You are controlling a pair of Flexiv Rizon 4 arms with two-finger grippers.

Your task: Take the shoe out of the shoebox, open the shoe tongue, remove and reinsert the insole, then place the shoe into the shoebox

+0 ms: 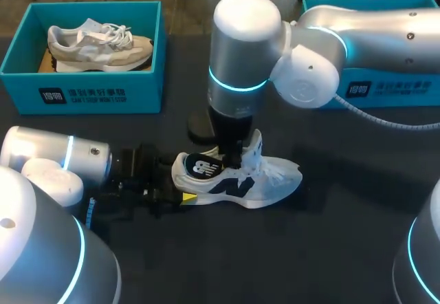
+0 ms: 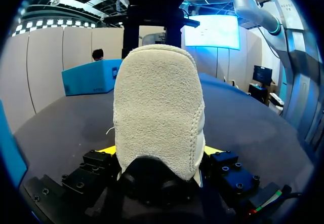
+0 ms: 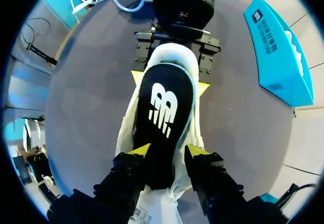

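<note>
A white shoe (image 1: pixel 265 180) with a navy logo lies on its sole in the middle of the dark table. Its black insole (image 3: pixel 162 112) sits in the shoe's opening, heel part showing. My left gripper (image 2: pixel 159 150) comes in low from the left, and its yellow fingertips (image 2: pixel 106 150) press both sides of the suede heel (image 2: pixel 159 107). From above, my right gripper (image 3: pixel 168 150) hangs over the shoe's opening. Its fingers stand apart on either side of the insole's front part, gripping nothing. In the head view the tongue stands up just right of the right gripper (image 1: pixel 232 158).
A teal shoebox (image 1: pixel 20 49) at the back left holds a second pale shoe (image 1: pixel 96 42). Another teal box (image 1: pixel 392 91) stands at the back right behind my right arm. A black rounded part of my right wrist hangs above the table.
</note>
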